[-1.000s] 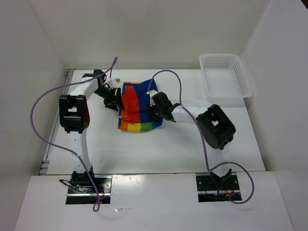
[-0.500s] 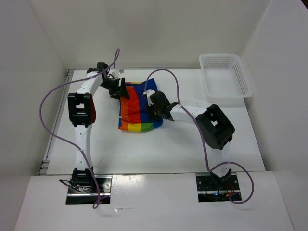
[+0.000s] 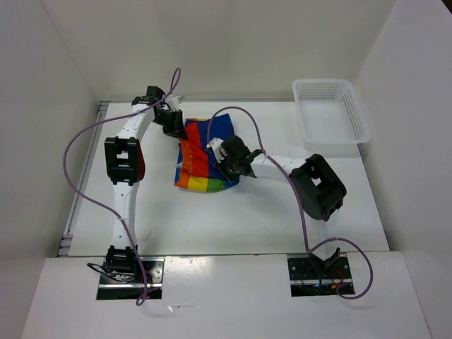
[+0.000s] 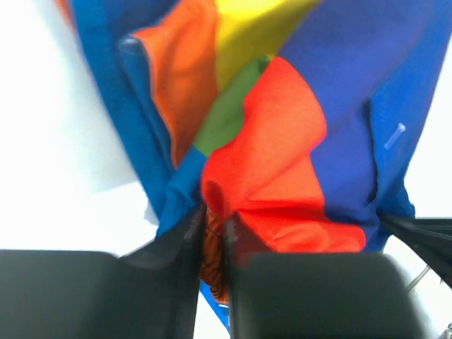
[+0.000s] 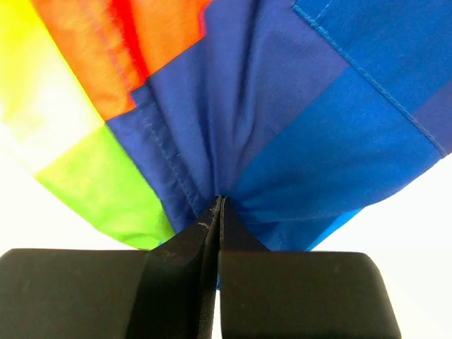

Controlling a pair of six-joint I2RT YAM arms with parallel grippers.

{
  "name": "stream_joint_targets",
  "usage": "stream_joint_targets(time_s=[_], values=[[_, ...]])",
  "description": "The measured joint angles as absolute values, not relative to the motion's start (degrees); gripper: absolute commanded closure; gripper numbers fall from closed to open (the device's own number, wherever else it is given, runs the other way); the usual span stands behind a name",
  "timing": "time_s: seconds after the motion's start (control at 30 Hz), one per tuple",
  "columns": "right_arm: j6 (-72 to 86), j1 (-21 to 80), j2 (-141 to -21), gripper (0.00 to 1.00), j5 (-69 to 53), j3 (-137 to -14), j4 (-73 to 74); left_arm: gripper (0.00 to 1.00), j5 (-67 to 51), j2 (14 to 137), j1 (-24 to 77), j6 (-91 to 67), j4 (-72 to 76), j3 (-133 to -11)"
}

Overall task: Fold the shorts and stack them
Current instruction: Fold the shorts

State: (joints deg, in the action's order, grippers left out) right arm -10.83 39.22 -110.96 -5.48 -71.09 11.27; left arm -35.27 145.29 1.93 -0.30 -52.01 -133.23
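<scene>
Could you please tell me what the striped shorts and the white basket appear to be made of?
The shorts look like thin woven fabric with a matte finish, perhaps cotton or a blend: stitched seams show and it gathers in soft creases. The basket looks like moulded white plastic, with an open mesh in its walls and floor.

The shorts [image 3: 199,159] are laid on the table [image 3: 268,212], left of its middle and toward the back. The left gripper [image 3: 176,131] is set at their far left corner, the right gripper [image 3: 217,157] at their right edge. The basket [image 3: 332,116] is placed in the far right corner, well apart.
</scene>
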Motion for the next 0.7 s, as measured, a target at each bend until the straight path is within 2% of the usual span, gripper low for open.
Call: stream_joint_targets(time_s=[0.03,0.07,0.2,0.27,0.43,0.53,0.57,0.6,0.63,0.7], values=[[-11.22,39.22,-111.0,0.99,-5.89,-70.85,11.46,0.75,-34.83,145.32,1.96,-0.19,-51.75,-133.27],[-11.46,39.22,-111.04,0.99,-6.31,-70.87,11.64,0.69,-34.3,145.29,2.04,-0.3,-51.62,-133.29],[-11.9,39.22,-111.28,0.99,-6.96,-71.22,12.34,0.6,-31.79,145.32,2.61,-0.25,-50.96,-133.67],[-12.25,39.24,-111.42,0.99,-7.09,-71.35,12.56,0.6,-30.2,145.32,3.11,-0.3,-50.68,-133.99],[-13.67,39.35,-111.42,0.92,-7.46,-73.08,14.61,0.48,-26.79,146.02,3.86,-0.21,-50.72,-137.29],[-14.15,39.46,-111.42,0.84,-7.55,-75.55,16.71,0.39,-26.11,145.51,3.9,-0.21,-50.13,-138.21],[-14.22,39.48,-111.33,0.75,-7.49,-76.42,17.06,0.36,-25.93,144.99,3.88,-0.21,-49.87,-137.86],[-14.17,39.51,-111.07,0.69,-7.33,-77.32,17.45,0.36,-25.67,143.83,3.88,-0.23,-49.54,-136.75],[-14.13,39.51,-110.65,0.59,-7.27,-78.11,17.87,0.35,-25.52,142.39,3.88,-0.21,-49.43,-135.15],[-14.11,39.07,-108.84,0.56,-7.09,-79.66,18.63,0.32,-25.21,137.56,3.88,-0.27,-48.75,-129.64]])
